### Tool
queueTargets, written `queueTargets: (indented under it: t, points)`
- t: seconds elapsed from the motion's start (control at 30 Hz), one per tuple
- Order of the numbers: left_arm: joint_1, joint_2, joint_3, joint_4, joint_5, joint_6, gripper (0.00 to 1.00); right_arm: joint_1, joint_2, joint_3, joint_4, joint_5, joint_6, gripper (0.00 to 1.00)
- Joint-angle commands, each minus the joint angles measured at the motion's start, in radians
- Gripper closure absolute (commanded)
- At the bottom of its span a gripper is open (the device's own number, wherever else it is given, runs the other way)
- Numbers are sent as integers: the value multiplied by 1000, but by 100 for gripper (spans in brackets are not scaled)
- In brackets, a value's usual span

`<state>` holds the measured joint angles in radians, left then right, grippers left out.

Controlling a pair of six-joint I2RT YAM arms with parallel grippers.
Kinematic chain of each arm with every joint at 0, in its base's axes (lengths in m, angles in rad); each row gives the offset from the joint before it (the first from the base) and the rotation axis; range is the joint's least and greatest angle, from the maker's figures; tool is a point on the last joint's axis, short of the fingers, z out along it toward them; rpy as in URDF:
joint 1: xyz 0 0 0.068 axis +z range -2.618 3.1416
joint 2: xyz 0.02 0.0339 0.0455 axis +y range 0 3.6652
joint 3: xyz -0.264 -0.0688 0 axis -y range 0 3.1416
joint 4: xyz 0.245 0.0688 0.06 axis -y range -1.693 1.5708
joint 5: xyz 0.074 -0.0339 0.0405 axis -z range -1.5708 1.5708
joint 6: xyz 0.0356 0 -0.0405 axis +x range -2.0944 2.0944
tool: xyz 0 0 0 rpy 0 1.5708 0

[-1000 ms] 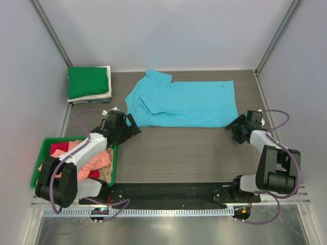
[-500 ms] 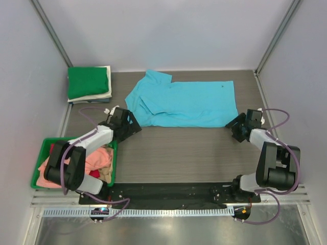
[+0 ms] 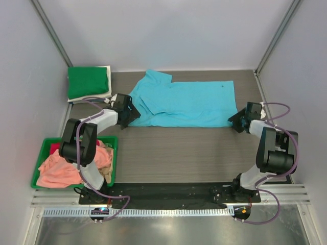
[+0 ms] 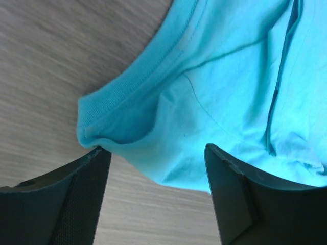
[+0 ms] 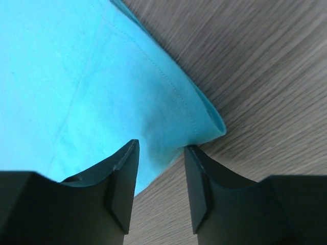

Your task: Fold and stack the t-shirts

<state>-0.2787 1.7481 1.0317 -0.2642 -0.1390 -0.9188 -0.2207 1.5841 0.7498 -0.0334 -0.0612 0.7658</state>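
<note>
Sky-blue t-shirt [image 3: 189, 104] lies flat; left gripper [image 4: 155, 150] and right gripper [image 5: 161, 147] straddle its near corners, fingers apart, seemingly not clamped

2 arms, same build: left arm [image 3: 76, 145], right arm [image 3: 273, 153]. Chunky black joint housings with white-grey links between them. Thin purple cables [image 3: 276, 104] loop off each arm and trail down by the bases. Both arms are bolted on 1 long black plate [image 3: 168, 193]. Left gripper [image 4: 154, 149] and right gripper [image 5: 161, 145] each have 2 matte black wedge-shaped fingers [image 4: 71, 199], with a fine grainy texture and bevelled inner edges.
</note>
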Motion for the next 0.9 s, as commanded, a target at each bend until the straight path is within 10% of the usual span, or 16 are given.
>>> queueTargets:
  t: [0.0, 0.4, 0.67, 0.87]
  points:
    - [24, 44, 27, 8, 10, -20, 27, -19, 36, -7, -7, 55, 3, 54]
    - [29, 70, 53, 36, 59, -5, 100, -63, 76, -12, 29, 37, 16, 99]
    - [27, -101, 137, -44, 49, 23, 100, -92, -36, 201, -109, -42, 15, 99]
    - [19, -223, -17, -86, 52, 14, 100, -123, -151, 45, -148, -26, 4, 99]
